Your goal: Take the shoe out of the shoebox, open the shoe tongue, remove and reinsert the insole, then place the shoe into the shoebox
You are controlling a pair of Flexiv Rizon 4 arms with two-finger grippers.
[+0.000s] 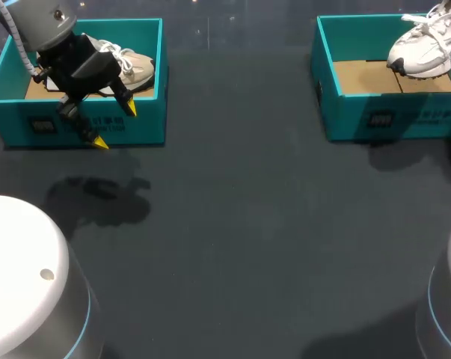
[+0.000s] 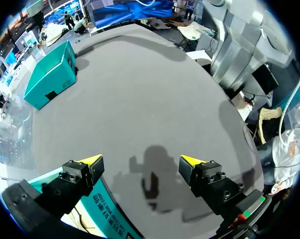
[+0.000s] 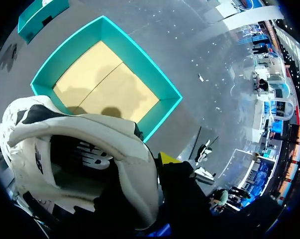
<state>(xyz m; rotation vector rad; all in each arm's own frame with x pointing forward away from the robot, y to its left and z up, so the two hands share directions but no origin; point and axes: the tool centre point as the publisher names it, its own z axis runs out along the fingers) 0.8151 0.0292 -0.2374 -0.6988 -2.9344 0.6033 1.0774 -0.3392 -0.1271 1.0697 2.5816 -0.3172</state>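
Teal right shoebox (image 1: 390, 116) on the dark worktop (image 1: 240, 224), open at the top, with a brown cardboard floor (image 1: 363, 76) inside. Above the far outer corner of this box, lifted clear of the cardboard: white shoe (image 1: 423, 46), sole downward, laces hanging loose. Gripped at the heel collar by the right pincer (image 3: 164, 162), closed on the heel wall. Only one yellow tip to see, on the outside of the heel; the other finger hidden by the shoe. Pale letter logo on the dark insole at the heel of the shoe, not read off here. Dark print on the front wall of the right shoebox, too small to read.

Well apart from the right shoebox, across the worktop: left shoebox (image 1: 146, 120), also teal, with a beige shoe (image 1: 139, 69) lying inside. Just over the front wall of that box, on the side nearer the right shoebox: left pincer (image 1: 114, 125), spread wide, holding nothing, only grey worktop and own shadow between the yellow tips. Dark print on this front wall too, not possible to read.
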